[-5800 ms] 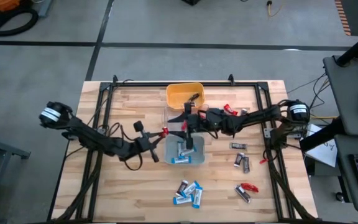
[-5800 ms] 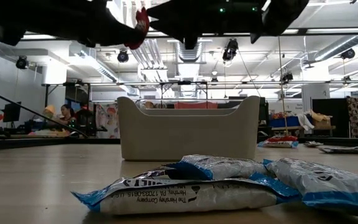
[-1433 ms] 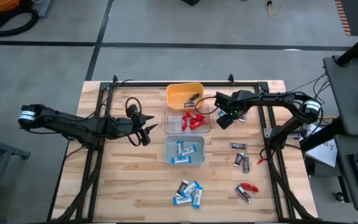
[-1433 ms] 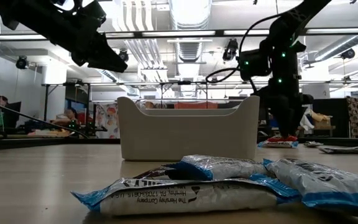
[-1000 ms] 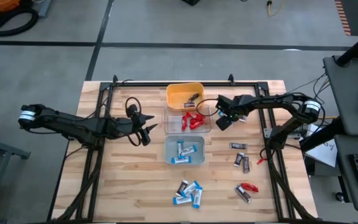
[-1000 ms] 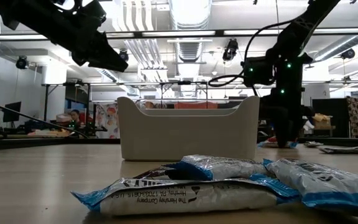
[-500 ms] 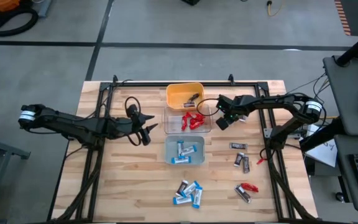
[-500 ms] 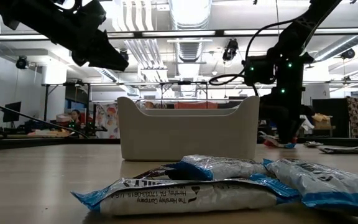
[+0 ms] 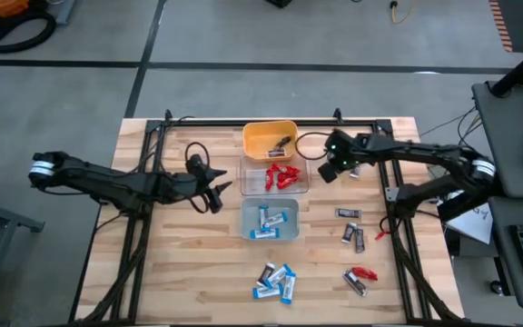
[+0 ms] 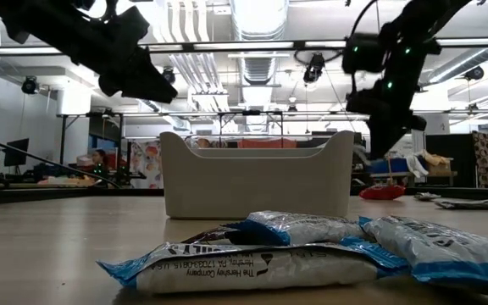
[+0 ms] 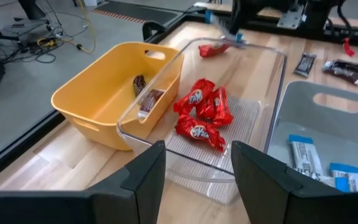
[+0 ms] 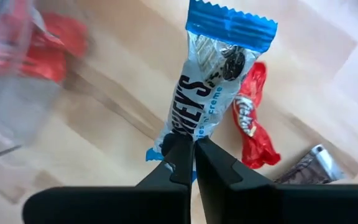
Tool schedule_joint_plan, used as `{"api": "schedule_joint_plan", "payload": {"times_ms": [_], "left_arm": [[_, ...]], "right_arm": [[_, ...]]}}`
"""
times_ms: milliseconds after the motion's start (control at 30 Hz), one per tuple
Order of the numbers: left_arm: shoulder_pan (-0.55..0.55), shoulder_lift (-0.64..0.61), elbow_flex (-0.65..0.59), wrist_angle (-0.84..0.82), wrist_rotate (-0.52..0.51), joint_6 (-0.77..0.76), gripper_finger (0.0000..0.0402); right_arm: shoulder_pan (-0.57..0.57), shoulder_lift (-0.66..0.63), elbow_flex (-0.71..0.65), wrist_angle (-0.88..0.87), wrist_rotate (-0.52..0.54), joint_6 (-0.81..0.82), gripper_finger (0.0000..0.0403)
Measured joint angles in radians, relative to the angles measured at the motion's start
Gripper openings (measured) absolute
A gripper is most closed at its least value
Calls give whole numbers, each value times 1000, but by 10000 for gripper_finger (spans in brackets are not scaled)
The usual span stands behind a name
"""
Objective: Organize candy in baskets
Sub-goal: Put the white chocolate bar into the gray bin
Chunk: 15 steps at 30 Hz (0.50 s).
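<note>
Pale wood table (image 9: pixel 198 282) mid-frame, grey floor (image 9: pixel 80 91) around. Right gripper (image 12: pixel 193 163) clamped on blue-and-white candy (image 12: pixel 213 87), upper right; left gripper (image 11: pixel 194 165) parted, centre-left.

You can read "The Hershey Company, Hershey, PA" on the nearest blue-and-white bar (image 10: pixel 244 261), "KitKat" on a red bar (image 12: pixel 251 121), and partial "HERSHEY'S… Creme" on the held bar (image 12: pixel 213 87).
</note>
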Motion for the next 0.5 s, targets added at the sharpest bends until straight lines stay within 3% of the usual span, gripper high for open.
{"api": "schedule_joint_plan", "payload": {"times_ms": [267,500], "left_arm": [[0,57,0,36,1,-4,166],[0,88,0,50,1,-4,166]], "right_arm": [[4,-174,-1,0,-21,4,8],[54,-242,1,13,-26,42,8]]}}
